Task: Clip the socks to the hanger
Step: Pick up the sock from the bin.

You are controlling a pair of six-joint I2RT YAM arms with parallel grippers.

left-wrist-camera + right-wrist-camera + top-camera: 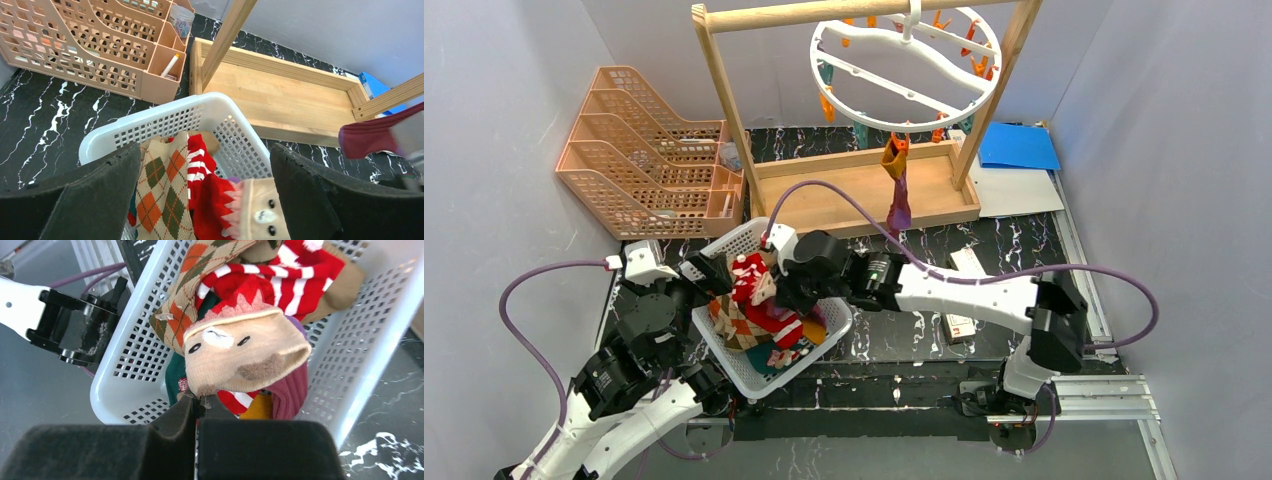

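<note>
The socks (769,325) lie heaped in a white mesh basket (734,375) at the lower centre of the top view. One maroon sock (900,200) hangs from a clip on the hanger (904,127) at the upper centre.

They look light, limp and a little grippy, so each will likely droop and fold once lifted. A pinch at the cuff or toe edge should work best, leaving free fabric to feed into a clip.

The right end effector (196,402) is closed tight on the edge of a beige sock with a face (240,347), raised just above the pile. The left end effector (205,195) is spread wide and holds nothing. It hovers at the basket's left rim, with an argyle sock (165,195) below its pads.

The counter (45,115) is glossy black marble-pattern, probably slick, so the basket may slide if nudged. Grey walls close in on both sides. A wooden rack (724,110) carrying the hanger and a peach organiser (639,150) crowd the upper half, leaving little room to swing.
</note>
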